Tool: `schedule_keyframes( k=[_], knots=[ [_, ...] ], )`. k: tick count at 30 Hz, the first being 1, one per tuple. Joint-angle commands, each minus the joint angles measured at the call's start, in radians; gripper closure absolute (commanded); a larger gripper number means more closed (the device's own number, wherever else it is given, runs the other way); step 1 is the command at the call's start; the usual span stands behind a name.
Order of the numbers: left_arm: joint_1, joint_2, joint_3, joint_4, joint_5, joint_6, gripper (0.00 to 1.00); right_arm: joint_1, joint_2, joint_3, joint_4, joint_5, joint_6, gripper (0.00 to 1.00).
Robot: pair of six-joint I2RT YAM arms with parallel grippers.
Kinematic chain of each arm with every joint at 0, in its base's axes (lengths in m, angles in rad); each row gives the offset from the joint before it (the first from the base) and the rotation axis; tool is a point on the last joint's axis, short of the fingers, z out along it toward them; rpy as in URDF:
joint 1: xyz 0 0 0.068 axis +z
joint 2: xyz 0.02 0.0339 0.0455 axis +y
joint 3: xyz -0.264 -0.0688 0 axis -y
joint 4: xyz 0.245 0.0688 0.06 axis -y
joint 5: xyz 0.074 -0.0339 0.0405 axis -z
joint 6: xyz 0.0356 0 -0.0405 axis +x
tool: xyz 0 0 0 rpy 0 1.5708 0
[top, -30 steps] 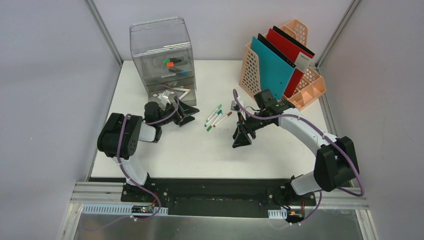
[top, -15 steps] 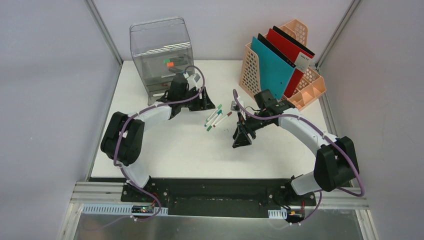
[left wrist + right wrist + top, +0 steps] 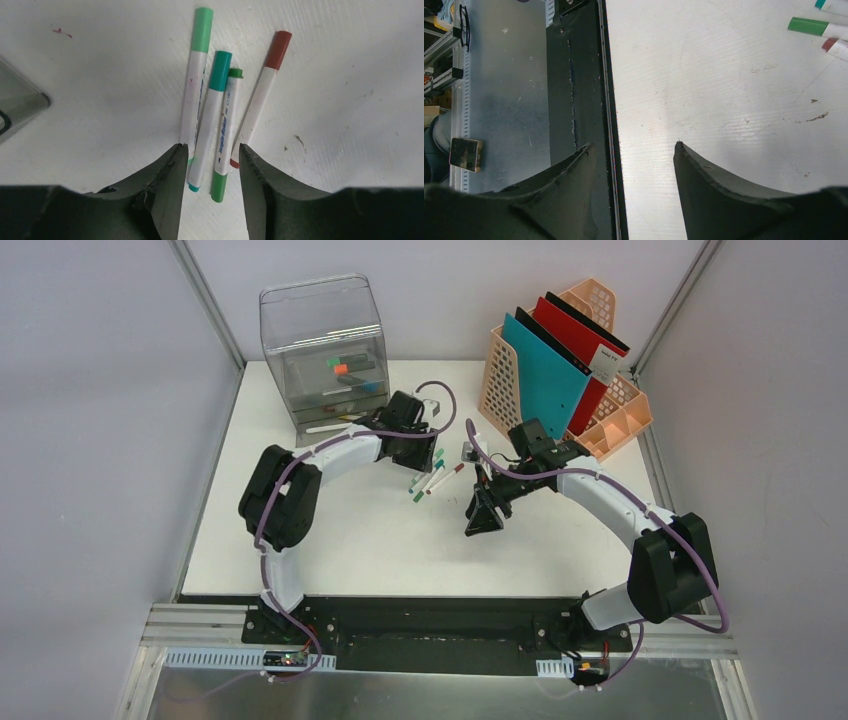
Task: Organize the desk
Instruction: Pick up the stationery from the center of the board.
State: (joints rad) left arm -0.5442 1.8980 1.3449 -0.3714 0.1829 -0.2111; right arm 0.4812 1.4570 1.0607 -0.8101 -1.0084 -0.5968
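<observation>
The white desk (image 3: 350, 540) carries several markers (image 3: 430, 472) lying side by side near its middle. In the left wrist view they are a light green one (image 3: 199, 75), a teal one (image 3: 214, 110), a dark green one (image 3: 223, 150) and a red one (image 3: 261, 95). My left gripper (image 3: 420, 452) (image 3: 211, 150) hangs over their near ends. Its jaws are open but narrow, straddling the teal and dark green markers without pressing them. My right gripper (image 3: 484, 518) (image 3: 634, 150) stands open over bare desk, nothing between its fingers.
A clear drawer unit (image 3: 325, 350) stands at the back left, with a white pen (image 3: 330, 427) inside it. A peach file rack (image 3: 560, 370) with teal and red folders is at the back right. A small dark mark (image 3: 467, 452) lies beside the markers. The black rail (image 3: 584, 100) runs along the front edge.
My left arm swung right, from beside the drawer unit to above the markers, and its jaws narrowed. The right arm has not moved.
</observation>
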Motion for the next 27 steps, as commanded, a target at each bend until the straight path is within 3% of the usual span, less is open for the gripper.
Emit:
schedule_keyframes(
  k=[1,14,27],
  knots=[
    [-0.013,0.043,0.111,-0.068,-0.088,0.103,0.59,0.000,-0.027,0.038,0.002,-0.011,-0.028,0.39],
    [-0.028,0.142,0.230,-0.142,-0.118,0.155,0.75,0.001,-0.030,0.038,0.000,-0.012,-0.029,0.39],
    [-0.030,0.168,0.244,-0.142,-0.085,0.151,0.74,0.000,-0.029,0.038,0.000,-0.013,-0.029,0.39]
  ],
)
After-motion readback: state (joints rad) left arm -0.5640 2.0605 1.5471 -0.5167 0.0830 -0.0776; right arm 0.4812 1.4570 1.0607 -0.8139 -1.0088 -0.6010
